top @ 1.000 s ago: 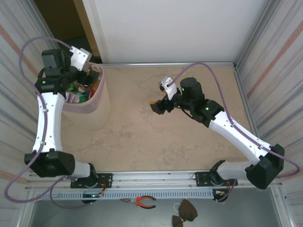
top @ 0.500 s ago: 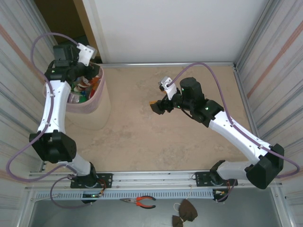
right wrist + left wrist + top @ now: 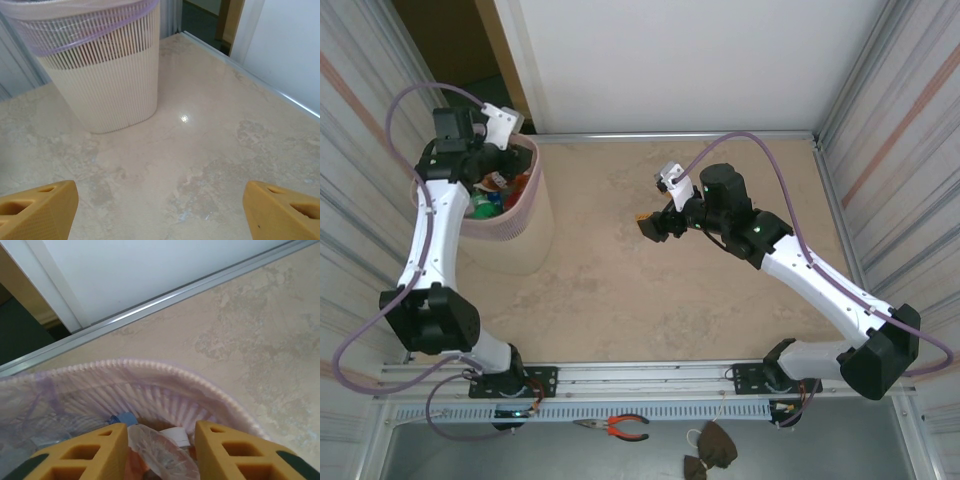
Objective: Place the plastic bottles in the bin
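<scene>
The left arm reaches to the far left corner of the table (image 3: 720, 320), where the bin (image 3: 525, 245) stands, a beige slatted wastebasket lined with a translucent pink bag (image 3: 165, 371) folded over its rim. The left gripper (image 3: 160, 440) hangs over the bin's mouth, pointing down into it. Its two yellow fingers (image 3: 85, 455) stand apart with a moderate gap. The ribbed base of a clear plastic bottle (image 3: 161, 462) shows in that gap, inside the bin. Whether the fingers press on this bottle or merely hang above it cannot be told. Beside the clear bottle, a blue cap (image 3: 122, 418) and a white cap (image 3: 173, 432) lie among the contents. In the top view, a green bottle (image 3: 481, 208) and further coloured bottles lie inside the bin, partly hidden by the arm. The right arm extends over the middle of the table, well apart from the bin. The right gripper (image 3: 160, 214) faces the bin across the beige marbled surface. Its fingers stand wide apart, with bare tabletop showing between them. A pair of red-handled pliers (image 3: 620, 428) lies on the grey ledge in front of the arm bases.
</scene>
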Available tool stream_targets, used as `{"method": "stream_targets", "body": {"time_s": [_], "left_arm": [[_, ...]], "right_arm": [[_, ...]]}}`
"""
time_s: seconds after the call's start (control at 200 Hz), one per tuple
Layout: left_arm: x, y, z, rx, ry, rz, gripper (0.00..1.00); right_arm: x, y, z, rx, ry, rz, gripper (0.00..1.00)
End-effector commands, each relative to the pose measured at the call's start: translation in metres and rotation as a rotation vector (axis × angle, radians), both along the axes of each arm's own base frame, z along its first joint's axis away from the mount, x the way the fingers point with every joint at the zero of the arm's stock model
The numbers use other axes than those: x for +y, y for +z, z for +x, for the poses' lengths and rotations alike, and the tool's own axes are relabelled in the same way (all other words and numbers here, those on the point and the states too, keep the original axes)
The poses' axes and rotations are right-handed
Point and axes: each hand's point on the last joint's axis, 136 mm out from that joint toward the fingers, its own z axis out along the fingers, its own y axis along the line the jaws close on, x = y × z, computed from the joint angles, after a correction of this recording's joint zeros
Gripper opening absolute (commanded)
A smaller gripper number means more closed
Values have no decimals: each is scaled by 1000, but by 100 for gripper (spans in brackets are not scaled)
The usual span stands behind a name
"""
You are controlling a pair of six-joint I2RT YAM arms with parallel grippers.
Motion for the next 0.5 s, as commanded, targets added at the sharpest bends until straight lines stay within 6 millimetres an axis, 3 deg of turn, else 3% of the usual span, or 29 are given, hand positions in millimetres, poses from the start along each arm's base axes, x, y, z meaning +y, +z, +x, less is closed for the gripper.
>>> {"method": "stream_targets", "body": {"time_s": [0.0, 0.19, 0.396, 0.496], "left_arm": [[-12, 71, -29, -143, -32, -76, 46], [-9, 98, -76, -148, 44, -125, 54], [7, 91, -142, -80, 215, -159, 59], [27, 79, -167, -35, 346, -121, 60]], "right_arm": [[-4, 18, -1, -27, -20, 15, 85], [-18, 21, 2, -15, -70, 27, 85], [-42, 17, 12, 27, -138, 70, 84], [-52, 12, 15, 51, -155, 90, 84]]}}
